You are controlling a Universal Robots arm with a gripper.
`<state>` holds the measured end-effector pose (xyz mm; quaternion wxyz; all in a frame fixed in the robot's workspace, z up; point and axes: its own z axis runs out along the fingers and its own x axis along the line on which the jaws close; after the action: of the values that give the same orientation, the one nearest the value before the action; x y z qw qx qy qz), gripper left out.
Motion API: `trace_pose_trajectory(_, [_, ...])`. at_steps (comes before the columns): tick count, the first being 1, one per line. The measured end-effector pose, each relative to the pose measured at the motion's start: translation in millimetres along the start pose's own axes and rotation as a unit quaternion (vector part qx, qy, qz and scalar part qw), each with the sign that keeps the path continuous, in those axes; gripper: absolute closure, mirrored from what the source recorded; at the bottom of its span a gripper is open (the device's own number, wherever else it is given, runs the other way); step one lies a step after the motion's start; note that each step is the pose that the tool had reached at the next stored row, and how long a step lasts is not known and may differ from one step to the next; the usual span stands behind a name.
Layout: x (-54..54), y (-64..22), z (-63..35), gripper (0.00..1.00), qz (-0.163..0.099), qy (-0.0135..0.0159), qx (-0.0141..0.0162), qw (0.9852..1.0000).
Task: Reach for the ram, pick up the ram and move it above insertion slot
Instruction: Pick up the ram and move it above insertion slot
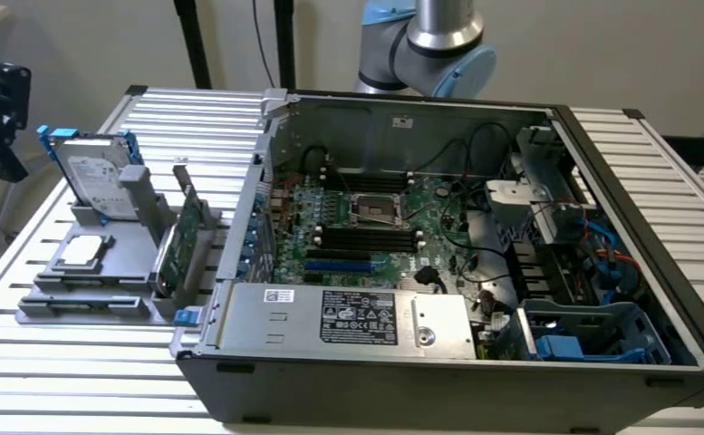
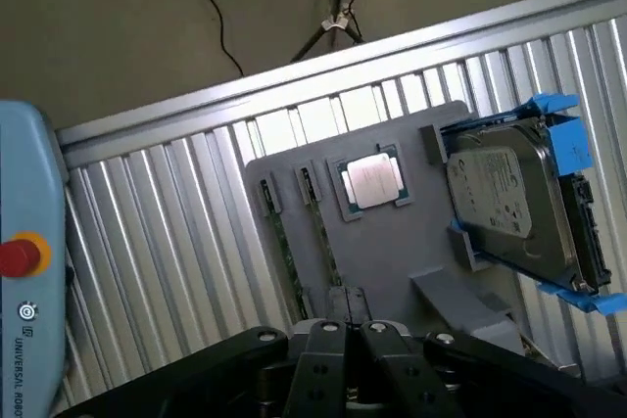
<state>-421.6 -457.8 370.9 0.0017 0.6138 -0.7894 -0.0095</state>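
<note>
Aluminium slats form the surface (image 1: 37,362) that carries every item shown.

Computer case (image 1: 448,390): the largest item, lid off and motherboard exposed. The dark insertion slot (image 1: 364,237) lies near the board's centre.

Grey fixture (image 1: 86,308): stands at nine o'clock of the case in the exterior view, just beside its wall.

Hard drive (image 1: 91,177): upright in blue rails at the fixture's eleven o'clock corner.

The ram (image 1: 173,254): a narrow green board standing on its long edge in a slot at the six o'clock side of the fixture. It is well apart from the insertion slot. The wrist view shows it edge-on (image 2: 323,242), alongside a second green board. Which of the two is the ram is a judgement, not a certainty.

Processor chip (image 1: 82,252): lies flat at the fixture's nine o'clock side.

Tool (image 2: 353,325): its two black fingers appear pressed together with nothing pinched, hanging clear of the fixture. The ram is not yet taken.

Handling, as judged: the ram is light, stiff and thin, with smooth faces. It is fragile under bending or any load on its chips. The best hold is across the two flat faces, along the exposed long edge at mid-length, so that it hangs level.
</note>
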Motion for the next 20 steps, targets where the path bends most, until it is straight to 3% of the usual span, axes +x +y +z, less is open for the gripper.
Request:
trace_pose_trajectory(5, [0.0, 0.0, 0.2, 0.89, -0.046, 0.0002, 0.0018, 0.9989])
trace_pose_trajectory(10, [0.0, 0.0, 0.5, 0.89, -0.091, 0.0006, 0.0029, 0.9959])
trace_pose_trajectory(15, [0.0, 0.0, 1.2, 0.89, -0.136, 0.0009, 0.0045, 0.9907])
trace_pose_trajectory(20, [0.0, 0.0, 2.0, 0.89, -0.181, 0.0011, 0.0062, 0.9834])
